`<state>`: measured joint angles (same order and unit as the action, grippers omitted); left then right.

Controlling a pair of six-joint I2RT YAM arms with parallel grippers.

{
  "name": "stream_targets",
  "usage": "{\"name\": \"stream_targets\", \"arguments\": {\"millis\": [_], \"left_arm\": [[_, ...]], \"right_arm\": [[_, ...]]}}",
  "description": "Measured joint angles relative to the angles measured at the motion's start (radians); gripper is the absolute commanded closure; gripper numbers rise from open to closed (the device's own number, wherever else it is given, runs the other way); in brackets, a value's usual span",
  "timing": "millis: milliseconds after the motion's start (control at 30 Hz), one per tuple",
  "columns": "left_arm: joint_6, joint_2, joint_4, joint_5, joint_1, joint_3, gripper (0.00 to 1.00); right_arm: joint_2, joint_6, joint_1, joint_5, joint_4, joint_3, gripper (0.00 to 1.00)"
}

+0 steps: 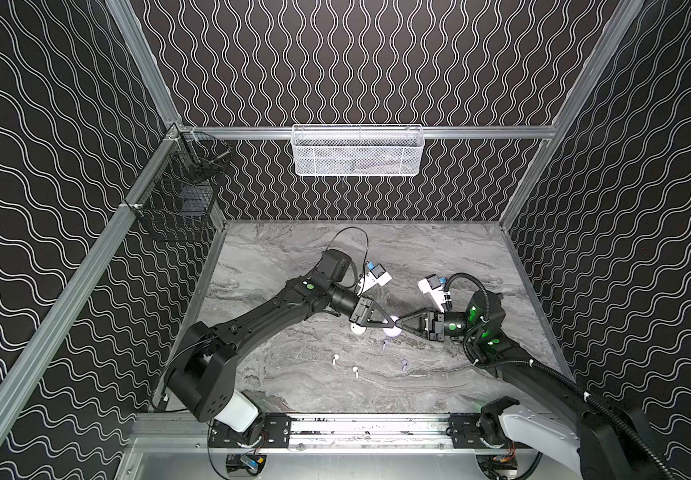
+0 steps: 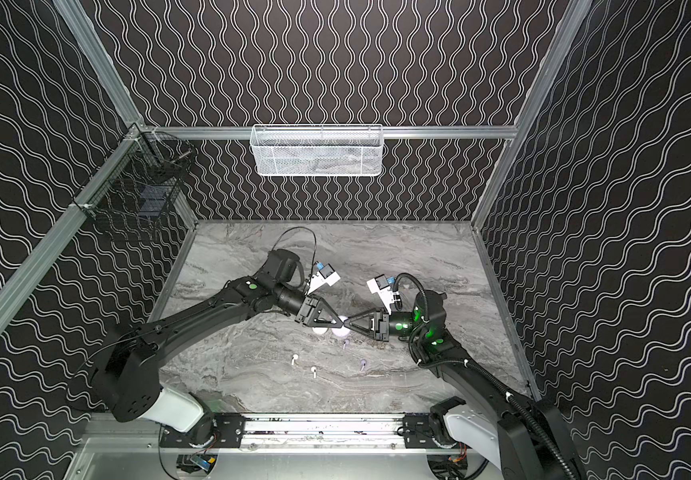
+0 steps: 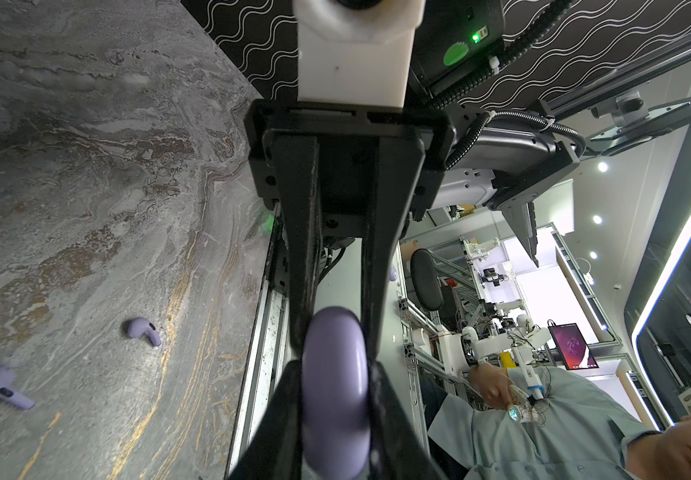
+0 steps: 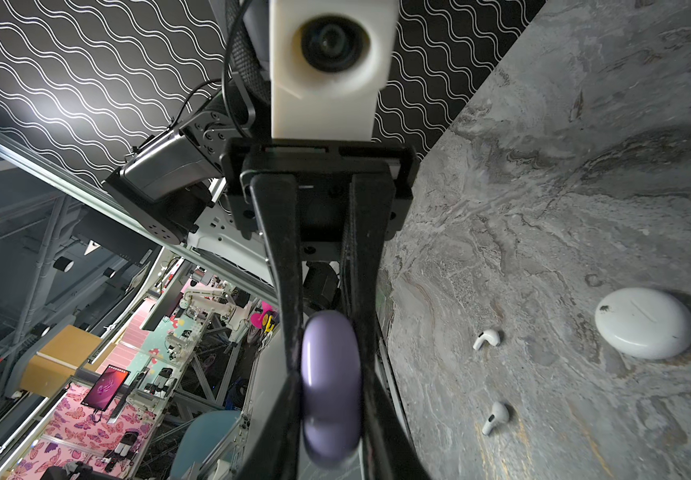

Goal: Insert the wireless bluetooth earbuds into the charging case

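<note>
The white case (image 1: 358,329) lies on the table (image 1: 277,257) beneath the left claw (image 1: 390,322). The left claw is clenched on the purple case (image 3: 335,374). The right claw (image 1: 402,325) meets it tip to tip and grasps the same case from the opposite side. Two white earbuds (image 1: 335,358) (image 1: 355,370) lie on the table in front of the left claw. Two purple earbuds (image 1: 384,343) (image 1: 404,364) lie in front of the right claw.
</note>
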<state>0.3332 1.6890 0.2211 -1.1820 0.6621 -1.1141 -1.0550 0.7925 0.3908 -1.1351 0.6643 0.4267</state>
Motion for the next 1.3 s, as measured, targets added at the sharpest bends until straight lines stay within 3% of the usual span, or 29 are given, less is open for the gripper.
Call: {"name": "stream_targets", "arguments": {"millis": [33,300,433,600,800,1133,1300], "left_arm": [[0.0,0.0,0.0,0.0,0.0,0.0,0.96],[-0.003,-0.01,0.0,0.019,-0.003,0.0,0.51],[0.006,-0.039,-0.024,0.027,-0.026,0.01,0.41],[0.069,-0.077,-0.124,0.027,-0.065,0.055,0.39],[0.138,-0.109,-0.235,0.027,-0.079,0.089,0.39],[0.192,-0.126,-0.332,0.055,-0.083,0.12,0.4],[0.235,-0.126,-0.388,0.068,-0.086,0.139,0.45]], "right_arm": [[0.002,0.0,0.0,-0.001,0.0,0.0,0.81],[0.016,-0.008,0.0,0.001,-0.018,0.003,0.85],[0.036,-0.019,0.001,0.026,-0.039,0.006,0.86],[0.058,-0.016,0.0,0.069,-0.052,0.006,0.88],[0.071,0.082,-0.007,0.161,0.019,-0.015,0.88],[-0.035,0.379,-0.007,0.277,0.425,-0.081,0.88],[-0.081,0.448,0.003,0.299,0.553,-0.088,0.88]]}}
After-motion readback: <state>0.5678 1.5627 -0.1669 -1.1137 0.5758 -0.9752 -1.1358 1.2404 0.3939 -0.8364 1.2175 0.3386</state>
